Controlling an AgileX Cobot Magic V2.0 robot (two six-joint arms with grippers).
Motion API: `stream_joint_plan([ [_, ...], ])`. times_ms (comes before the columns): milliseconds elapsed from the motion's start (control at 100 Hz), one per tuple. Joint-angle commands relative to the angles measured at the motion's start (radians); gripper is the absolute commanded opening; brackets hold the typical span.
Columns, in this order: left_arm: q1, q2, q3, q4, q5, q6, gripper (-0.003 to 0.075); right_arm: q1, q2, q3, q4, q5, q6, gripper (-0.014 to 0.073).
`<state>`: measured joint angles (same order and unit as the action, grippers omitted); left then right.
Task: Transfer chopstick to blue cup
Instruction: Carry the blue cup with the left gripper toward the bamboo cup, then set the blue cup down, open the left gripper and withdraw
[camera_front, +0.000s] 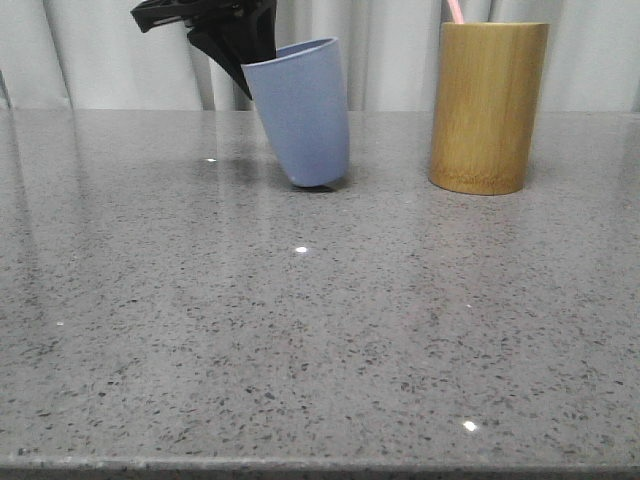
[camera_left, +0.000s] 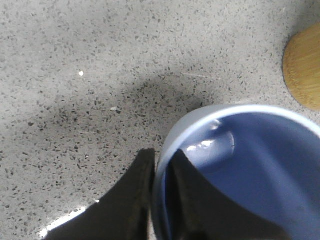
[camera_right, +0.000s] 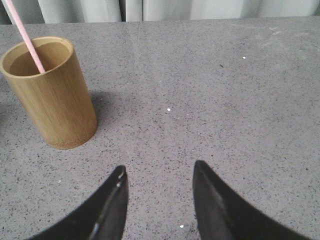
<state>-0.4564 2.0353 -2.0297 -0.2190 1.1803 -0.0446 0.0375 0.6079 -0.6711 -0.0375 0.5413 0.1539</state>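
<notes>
The blue cup (camera_front: 300, 110) is tilted, its base on the table at centre back. My left gripper (camera_front: 243, 62) is shut on its rim, one finger inside and one outside; the left wrist view shows the cup (camera_left: 260, 165) empty, with the gripper (camera_left: 161, 157) pinching the wall. A pale-pink chopstick (camera_front: 454, 10) stands in the bamboo holder (camera_front: 488, 105) at the back right. It also shows in the right wrist view (camera_right: 27, 40), inside the holder (camera_right: 52, 95). My right gripper (camera_right: 157, 170) is open and empty over the table, apart from the holder.
The grey speckled table (camera_front: 300, 330) stretches from the cups to the front edge. A pale curtain (camera_front: 110, 50) hangs behind the table. The bamboo holder's base (camera_left: 304, 67) shows near the blue cup in the left wrist view.
</notes>
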Motion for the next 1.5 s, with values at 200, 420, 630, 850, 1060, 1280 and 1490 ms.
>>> stream_joint_plan([
  [200,-0.008,-0.058,-0.046,-0.023,-0.031,0.003,0.0318,-0.005,0.009,-0.038,-0.011,-0.084,-0.008,0.0335],
  [420,-0.008,-0.058,-0.109,-0.033,-0.032,0.003,0.0319,-0.005,0.009,-0.038,-0.011,-0.085,-0.008,0.0335],
  [630,-0.008,-0.069,-0.137,-0.033,-0.016,0.003,0.0316,-0.005,0.009,-0.038,-0.011,-0.085,-0.008,0.0335],
  [850,-0.006,-0.124,-0.137,0.068,0.008,-0.009,0.0316,-0.005,0.009,-0.038,-0.011,-0.084,-0.008,0.0335],
  [1060,0.007,-0.215,-0.103,0.248,0.024,-0.083,0.0316,-0.005,0.009,-0.038,-0.011,-0.078,-0.008,0.0335],
  [1280,0.078,-0.343,0.024,0.279,0.008,-0.106,0.0316,-0.005,0.009,-0.038,-0.011,-0.051,-0.008,0.0335],
  [1490,0.147,-0.527,0.257,0.279,-0.095,-0.113,0.0316,-0.005,0.009,-0.038,-0.011,-0.045,-0.009,0.0335],
])
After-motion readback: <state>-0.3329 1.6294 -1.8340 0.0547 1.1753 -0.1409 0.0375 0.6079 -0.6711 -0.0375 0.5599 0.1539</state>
